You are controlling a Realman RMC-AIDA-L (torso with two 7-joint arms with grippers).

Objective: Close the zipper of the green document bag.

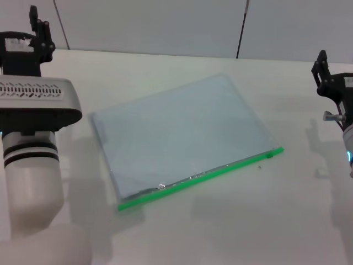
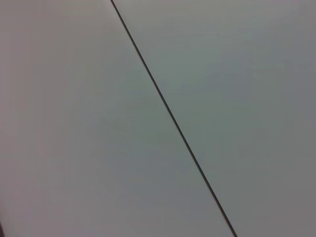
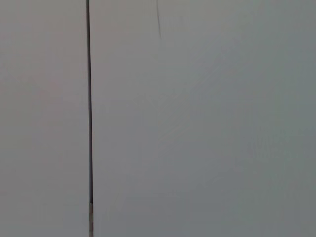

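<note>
Pouch first: the green document bag (image 1: 182, 135) lies flat on the white surface (image 1: 231, 221), roughly in the middle of my head view, well apart from both of my arms. It sits skewed, not square to me. Its long axis runs from near left to far right, so one corner points away toward the far wall (image 1: 165, 25) and the opposite corner points back at me on the near left.

The zipper (image 1: 198, 178) is the bright green strip along the bag's near long edge. It follows the same slant, starting low at the near-left corner and rising to the right-hand corner. A small green bump, the slider (image 1: 269, 155), sits close to that right end of the strip. Whether the track is sealed along its length I cannot tell. A faint glint shows on the plastic just behind the strip toward its left end.

My left tool (image 1: 39, 27) is raised at the far left, above the surface and clear of the bag; I cannot tell how far apart its fingers stand. My right tool (image 1: 321, 69) hangs at the far right edge, also clear of the bag, and its spread I likewise cannot tell.

Both wrist views show only pale wall panels crossed by a thin dark seam (image 2: 168, 111) (image 3: 89, 98).
</note>
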